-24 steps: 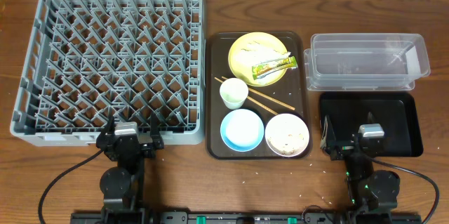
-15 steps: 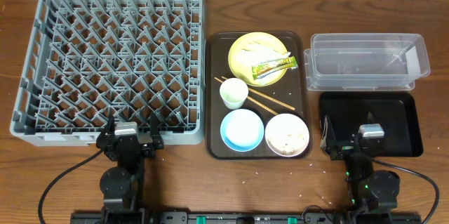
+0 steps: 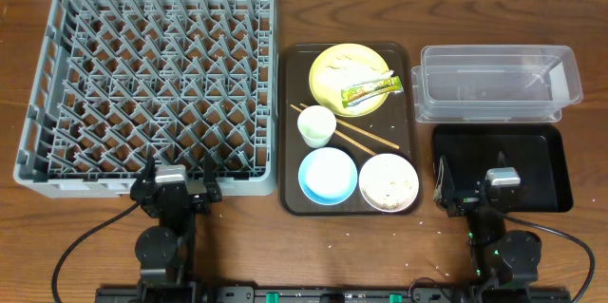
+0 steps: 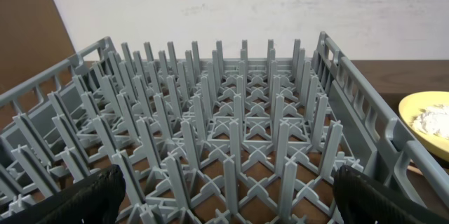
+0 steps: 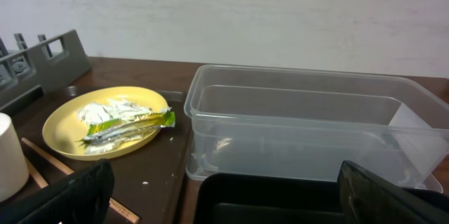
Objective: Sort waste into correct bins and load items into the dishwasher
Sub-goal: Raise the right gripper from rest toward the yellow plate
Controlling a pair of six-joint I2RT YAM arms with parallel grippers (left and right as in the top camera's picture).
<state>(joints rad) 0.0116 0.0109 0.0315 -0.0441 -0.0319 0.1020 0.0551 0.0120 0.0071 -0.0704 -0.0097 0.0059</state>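
Lying on yellow plate [image 5: 59, 131]: wrapper [image 5: 126, 127] and crumpled white paper.

The grey dish rack [image 3: 152, 85] stretches ahead of the left tool [image 3: 179, 179]. The black tray [image 3: 546, 165] lies under the right tool [image 3: 489, 187], with the clear container [image 3: 499, 83] beyond it.

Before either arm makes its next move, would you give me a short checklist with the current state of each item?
1. Left jaws open and empty: ok.
2. Right jaws open and empty: ok.
3. Wrapper lies uncovered on the plate: ok.
4. Clear bin and black tray have room: ok.
5. Rack pegs free of dishes: ok.
6. Chopsticks free of the cup: cannot tell; the cup hides part of them.
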